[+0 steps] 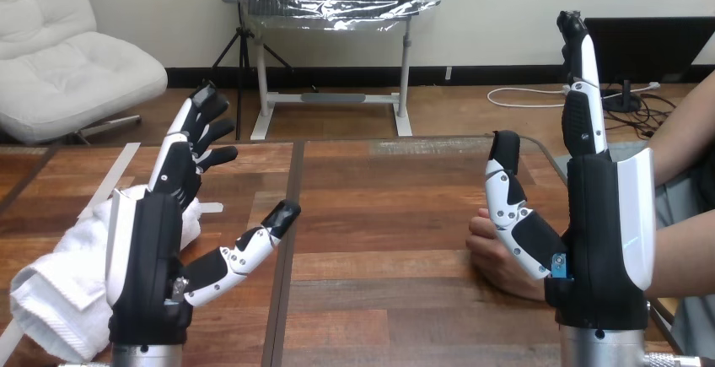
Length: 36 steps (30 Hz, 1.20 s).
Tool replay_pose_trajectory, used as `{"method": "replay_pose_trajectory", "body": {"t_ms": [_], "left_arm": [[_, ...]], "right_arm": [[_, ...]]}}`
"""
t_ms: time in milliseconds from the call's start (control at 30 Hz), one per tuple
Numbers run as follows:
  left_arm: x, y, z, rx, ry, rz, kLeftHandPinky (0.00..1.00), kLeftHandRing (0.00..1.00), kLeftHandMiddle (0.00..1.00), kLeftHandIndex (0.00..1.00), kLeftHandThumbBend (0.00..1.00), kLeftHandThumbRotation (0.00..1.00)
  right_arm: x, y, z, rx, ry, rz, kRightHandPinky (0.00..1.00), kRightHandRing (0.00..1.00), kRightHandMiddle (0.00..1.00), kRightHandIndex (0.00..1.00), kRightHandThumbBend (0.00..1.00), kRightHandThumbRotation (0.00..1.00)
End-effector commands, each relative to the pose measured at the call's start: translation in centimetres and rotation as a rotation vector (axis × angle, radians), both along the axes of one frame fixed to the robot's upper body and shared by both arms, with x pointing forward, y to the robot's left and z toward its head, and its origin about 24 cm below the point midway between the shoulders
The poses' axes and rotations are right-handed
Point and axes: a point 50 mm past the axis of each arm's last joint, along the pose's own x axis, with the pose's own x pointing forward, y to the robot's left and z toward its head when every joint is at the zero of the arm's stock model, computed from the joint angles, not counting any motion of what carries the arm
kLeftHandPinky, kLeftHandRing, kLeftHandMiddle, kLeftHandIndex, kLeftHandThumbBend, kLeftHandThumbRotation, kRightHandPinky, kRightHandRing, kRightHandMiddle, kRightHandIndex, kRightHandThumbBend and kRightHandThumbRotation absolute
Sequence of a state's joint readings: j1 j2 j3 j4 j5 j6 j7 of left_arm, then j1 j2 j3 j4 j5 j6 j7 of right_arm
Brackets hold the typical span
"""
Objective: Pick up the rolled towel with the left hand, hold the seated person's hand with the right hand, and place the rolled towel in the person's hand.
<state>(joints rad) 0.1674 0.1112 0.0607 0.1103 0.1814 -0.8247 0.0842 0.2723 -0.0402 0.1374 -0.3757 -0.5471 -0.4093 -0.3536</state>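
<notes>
Nearest, the left hand (152, 249) stands upright at the view's left, its fingers (202, 118) straight and spread wide, thumb splayed toward the middle, holding nothing. Just behind and below it the rolled towel (59, 291) lies on the wooden surface (379, 215), partly hidden by that hand (whether the palm touches it I cannot tell). Opposite, the right hand (603, 223) is upright too, fingers straight, empty. Just beyond its thumb the person's hand (489, 253) rests on the surface, loosely closed. I judge the opening step in hand: the pick-up is not yet done. Next, the left hand should lower and curl round the roll.
</notes>
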Motion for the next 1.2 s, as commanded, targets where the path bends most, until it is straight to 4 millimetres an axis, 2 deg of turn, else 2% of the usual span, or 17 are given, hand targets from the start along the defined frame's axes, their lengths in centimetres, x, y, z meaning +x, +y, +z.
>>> {"method": "replay_pose_trajectory", "body": {"t_ms": [0, 600, 1167], "left_arm": [[0.86, -0.13, 1.95, 0.028, -0.095, 0.002, 0.78, 0.87, 0.90, 0.92, 0.69, 0.21], [0.61, 0.19, 1.85, 0.069, -0.100, 0.060, 0.79, 0.88, 0.89, 0.88, 0.73, 0.21], [0.58, 0.41, 1.63, 0.074, -0.096, 0.062, 0.79, 0.88, 0.90, 0.89, 0.72, 0.19]], "right_arm": [[-0.04, -0.09, 1.03, 0.025, -0.053, -0.004, 1.00, 1.00, 1.00, 1.00, 0.00, 0.00], [-0.17, -0.12, 0.93, 0.021, -0.043, -0.016, 1.00, 1.00, 1.00, 1.00, 0.00, 0.00], [-0.23, -0.19, 0.94, 0.012, -0.044, -0.023, 1.00, 1.00, 1.00, 1.00, 0.00, 0.00]]}}
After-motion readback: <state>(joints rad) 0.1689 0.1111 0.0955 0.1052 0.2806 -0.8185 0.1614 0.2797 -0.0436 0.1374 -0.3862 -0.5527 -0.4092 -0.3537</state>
